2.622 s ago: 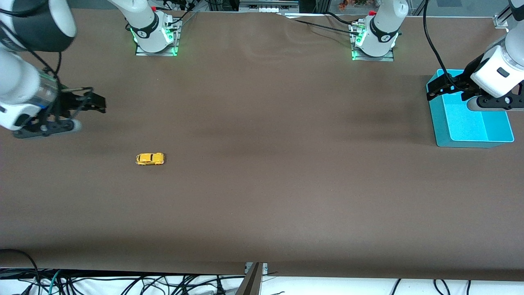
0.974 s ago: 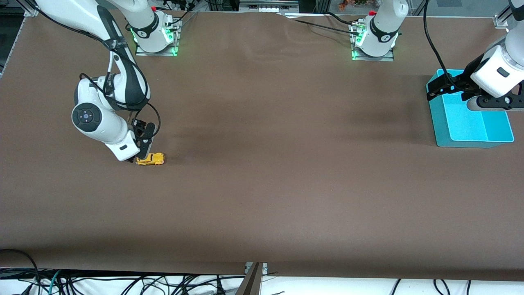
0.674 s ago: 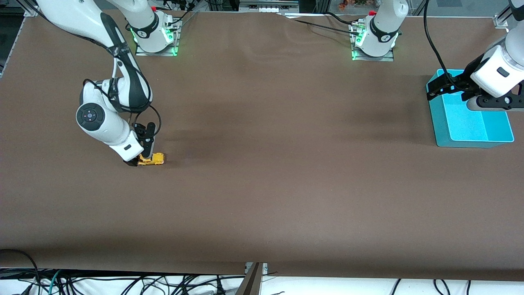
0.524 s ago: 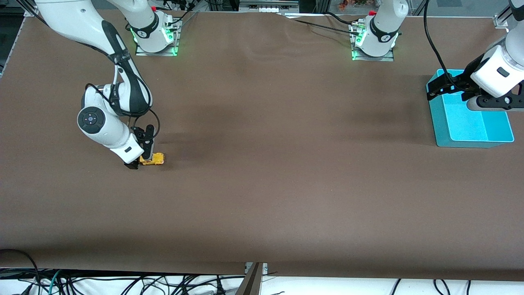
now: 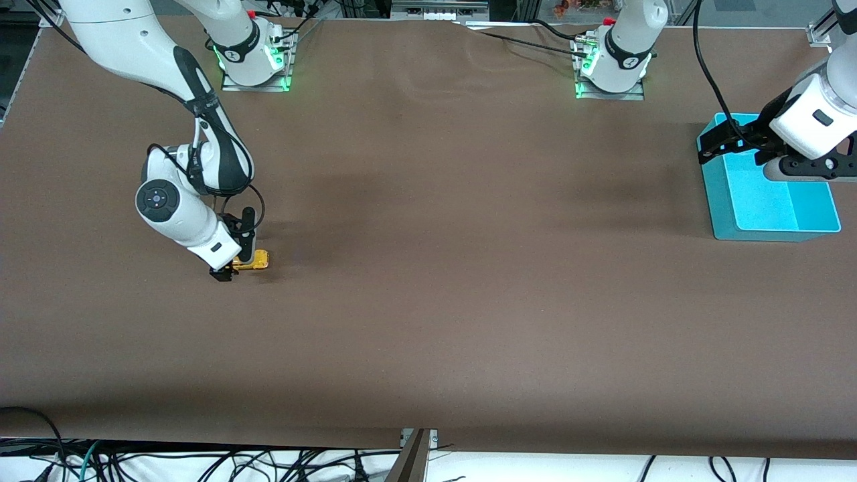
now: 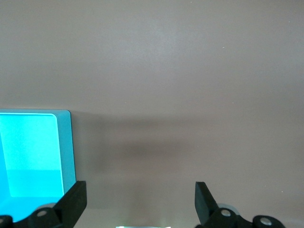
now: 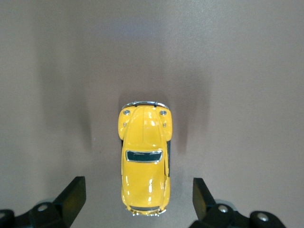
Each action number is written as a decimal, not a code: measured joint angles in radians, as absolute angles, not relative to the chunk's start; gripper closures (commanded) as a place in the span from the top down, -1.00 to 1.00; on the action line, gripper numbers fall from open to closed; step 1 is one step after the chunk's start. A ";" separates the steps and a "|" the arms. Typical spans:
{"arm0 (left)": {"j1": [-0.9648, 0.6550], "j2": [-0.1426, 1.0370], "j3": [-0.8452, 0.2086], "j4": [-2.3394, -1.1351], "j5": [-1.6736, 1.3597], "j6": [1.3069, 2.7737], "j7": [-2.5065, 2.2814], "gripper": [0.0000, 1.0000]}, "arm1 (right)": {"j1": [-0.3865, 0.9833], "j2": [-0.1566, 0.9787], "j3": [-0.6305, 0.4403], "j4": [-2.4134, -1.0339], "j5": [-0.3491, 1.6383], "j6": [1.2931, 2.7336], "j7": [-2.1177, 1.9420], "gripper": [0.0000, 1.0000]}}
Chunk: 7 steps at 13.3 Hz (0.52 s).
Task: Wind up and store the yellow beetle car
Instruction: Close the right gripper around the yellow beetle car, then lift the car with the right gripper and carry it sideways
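The yellow beetle car (image 5: 258, 260) stands on the brown table toward the right arm's end. My right gripper (image 5: 234, 262) is down at the table, open, with one finger on each side of the car's rear end. In the right wrist view the car (image 7: 145, 161) lies lengthwise between the two fingertips (image 7: 76, 191), with a gap on each side, and they do not touch it. My left gripper (image 5: 720, 144) is open and empty over the edge of a turquoise bin (image 5: 716, 201). It waits there.
The turquoise bin stands at the left arm's end of the table; its corner shows in the left wrist view (image 6: 33, 152). The two arm bases (image 5: 254, 63) (image 5: 609, 73) stand along the table's edge farthest from the front camera.
My right arm has swung in from the table's end and come down over the car, sliding until its open fingers straddle the car's rear. The car and the left arm have not moved.
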<state>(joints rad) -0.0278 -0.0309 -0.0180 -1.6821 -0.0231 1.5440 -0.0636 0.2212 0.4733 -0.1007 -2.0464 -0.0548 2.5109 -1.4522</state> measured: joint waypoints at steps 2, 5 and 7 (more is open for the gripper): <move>-0.028 -0.031 -0.018 -1.682 -0.023 1.544 -0.064 1.00 | 0.221 0.481 -0.101 -2.048 -0.055 2.522 -1.462 0.10; -0.028 -0.031 -0.018 -1.682 -0.023 1.544 -0.063 1.00 | 0.221 0.483 -0.101 -2.049 -0.055 2.528 -1.469 -0.49; -0.028 -0.031 -0.018 -1.682 -0.023 1.544 -0.063 1.00 | 0.221 0.480 -0.101 -2.048 -0.055 2.530 -1.470 -0.66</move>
